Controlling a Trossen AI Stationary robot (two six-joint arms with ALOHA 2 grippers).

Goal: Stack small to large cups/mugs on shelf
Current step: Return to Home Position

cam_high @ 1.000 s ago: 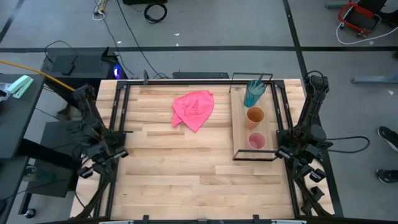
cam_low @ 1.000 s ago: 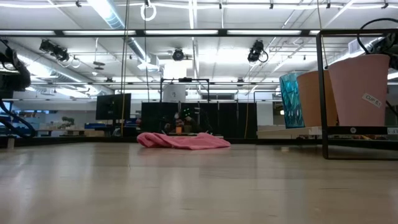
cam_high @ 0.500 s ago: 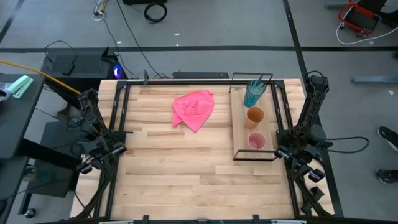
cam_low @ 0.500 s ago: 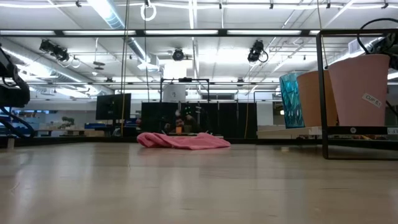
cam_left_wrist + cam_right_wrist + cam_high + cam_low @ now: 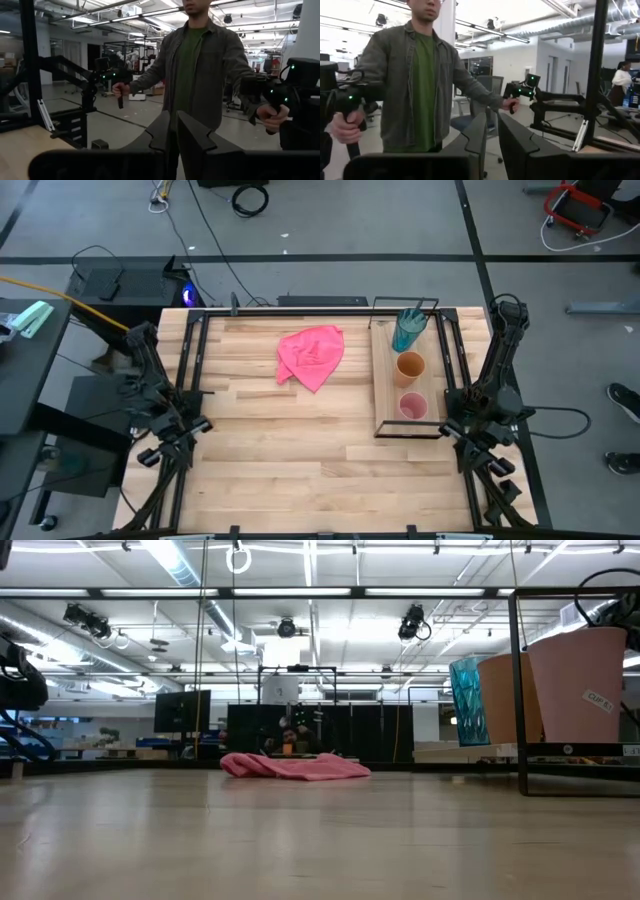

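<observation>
The shelf (image 5: 385, 385) lies on the right part of the table. Three cups stand on it in a row, each on its base. The teal one (image 5: 406, 330) is farthest, the orange one (image 5: 410, 367) is in the middle, and the pink one (image 5: 412, 407) is nearest. In the low view they show at the right: teal (image 5: 466, 700), orange (image 5: 505, 698), pink (image 5: 580, 685). My left gripper (image 5: 171, 116) is at the table's left edge and my right gripper (image 5: 491, 117) at its right edge. Both point toward the near side, the left shut, the right partly open, and both are empty.
A crumpled pink cloth (image 5: 312, 355) lies at the table's far middle. The shelf's black wire frame (image 5: 520, 690) rises at its ends. A person (image 5: 200, 65) stands beyond the table's near edge, holding control handles.
My left arm has sunk a little. The cups, the shelf and the cloth have stayed where they were.
</observation>
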